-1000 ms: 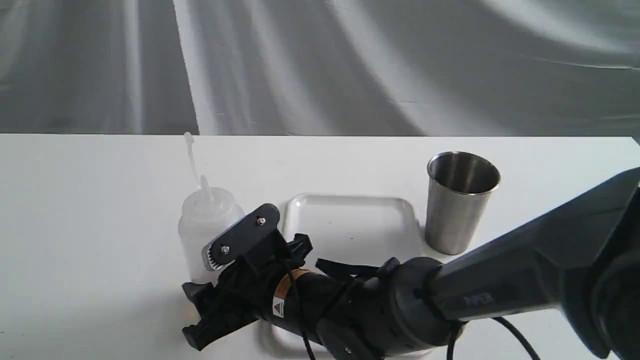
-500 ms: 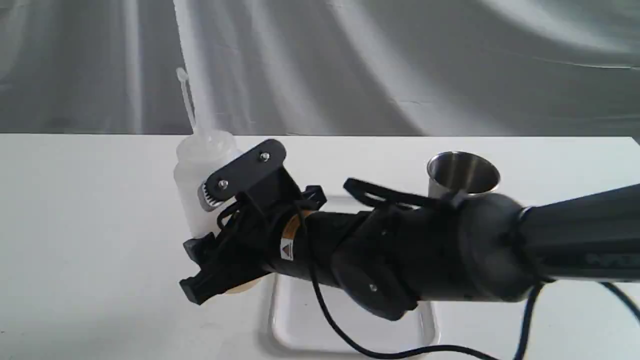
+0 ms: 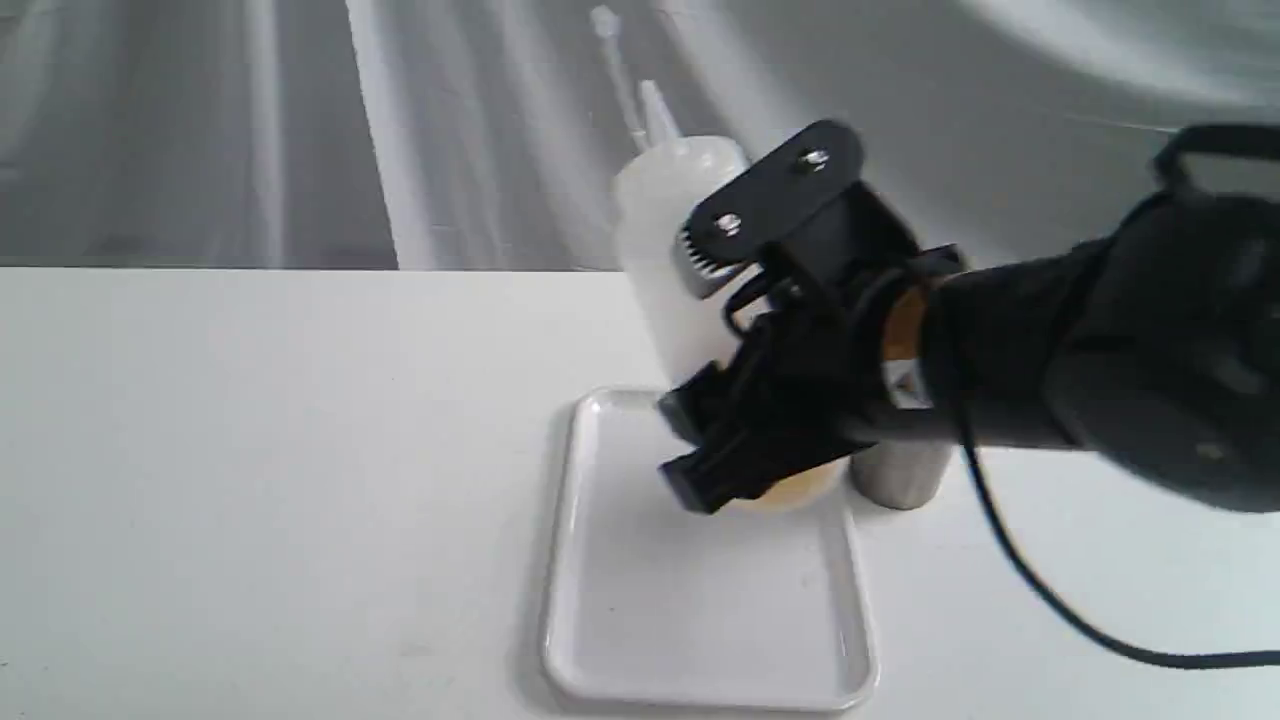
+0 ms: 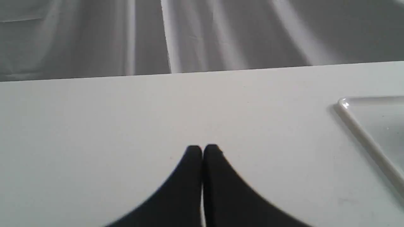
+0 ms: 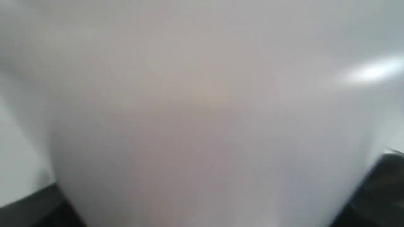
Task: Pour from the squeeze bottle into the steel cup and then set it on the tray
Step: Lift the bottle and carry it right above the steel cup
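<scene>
Above the far right part of the tray [image 3: 560, 570], in the exterior view, the right gripper [image 3: 705, 350] is clamped on the squeeze bottle [image 3: 665, 250], one finger on each side of the body. The bottle is a whitish, translucent cylinder with a domed cap, a pointed nozzle [image 3: 655, 105] and a thin strap [image 3: 612, 55] rising beside it. It stands nearly upright, nozzle uppermost. Amber liquid [image 3: 795, 490] lies at its base. Contact between base and tray cannot be confirmed. The steel cup [image 3: 900, 480] stands just behind the gripper on the white table [image 3: 250, 450]; only its lower part shows.

Left wrist view: the left gripper [image 4: 202, 149] is pressed closed, empty, above bare table, with one tray corner near it.

Right wrist view: the bottle fills the picture as a blurred whitish surface. Dark fingers [image 5: 28, 208] show at both of its sides.
</scene>
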`<state>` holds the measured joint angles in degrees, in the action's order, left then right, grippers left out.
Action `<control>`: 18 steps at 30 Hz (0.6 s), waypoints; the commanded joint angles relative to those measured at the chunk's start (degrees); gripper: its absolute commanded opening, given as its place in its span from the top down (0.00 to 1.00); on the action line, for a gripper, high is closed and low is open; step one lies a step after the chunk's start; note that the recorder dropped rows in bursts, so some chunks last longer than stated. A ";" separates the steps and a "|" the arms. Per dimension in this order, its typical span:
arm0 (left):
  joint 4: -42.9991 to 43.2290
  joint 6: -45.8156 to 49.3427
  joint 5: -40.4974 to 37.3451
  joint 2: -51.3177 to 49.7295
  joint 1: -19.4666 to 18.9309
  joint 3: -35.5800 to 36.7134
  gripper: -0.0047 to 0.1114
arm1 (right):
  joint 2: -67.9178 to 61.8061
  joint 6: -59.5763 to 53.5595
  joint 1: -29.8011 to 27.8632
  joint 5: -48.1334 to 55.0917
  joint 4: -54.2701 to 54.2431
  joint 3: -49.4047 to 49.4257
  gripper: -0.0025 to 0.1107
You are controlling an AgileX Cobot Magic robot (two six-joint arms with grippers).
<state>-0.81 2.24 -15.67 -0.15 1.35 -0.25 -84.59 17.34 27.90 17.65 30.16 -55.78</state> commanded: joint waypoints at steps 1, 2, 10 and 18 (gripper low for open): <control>-0.06 -0.15 0.43 0.15 -0.09 0.25 0.96 | 5.48 14.45 -1.96 12.54 19.21 0.01 0.76; -0.06 -0.15 0.43 0.15 -0.09 0.25 0.96 | 6.22 17.07 -2.40 17.06 22.82 0.01 0.76; -0.06 -0.15 0.43 0.15 -0.09 0.25 0.96 | 8.33 21.00 -2.74 36.12 37.01 0.01 0.76; -0.06 -0.27 0.43 0.15 -0.09 0.25 0.96 | 6.66 22.77 -2.74 41.22 42.92 0.01 0.76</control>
<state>-0.81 2.24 -15.67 -0.15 1.35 -0.25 -77.80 39.24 25.23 56.39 69.49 -55.75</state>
